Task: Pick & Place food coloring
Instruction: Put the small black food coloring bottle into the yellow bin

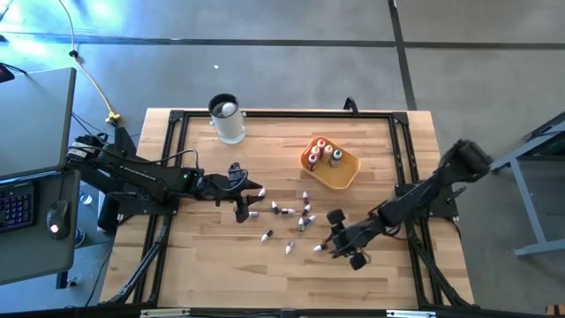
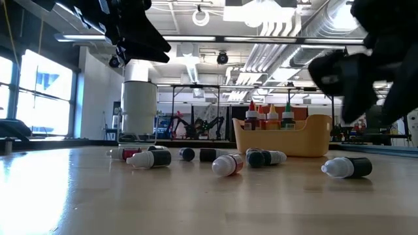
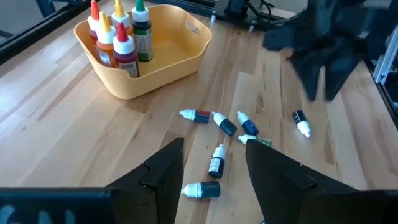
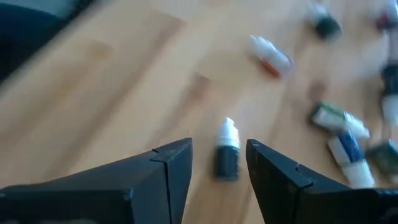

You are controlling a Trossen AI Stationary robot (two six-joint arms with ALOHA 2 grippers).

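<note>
So the high cam sits way up and looks straight down, catching the whole table (image 1: 212, 265) plus floor around it. The low one is parked right at tabletop height, looking level across the wood into the room behind, really close to the nearest bottles (image 2: 225, 163). Each wrist cam peers forward past its own two fingers, angled down at the tabletop from close up. The left wrist, high and low cams all catch the tray (image 3: 168, 56); every view shares the scattered bottles.
</note>
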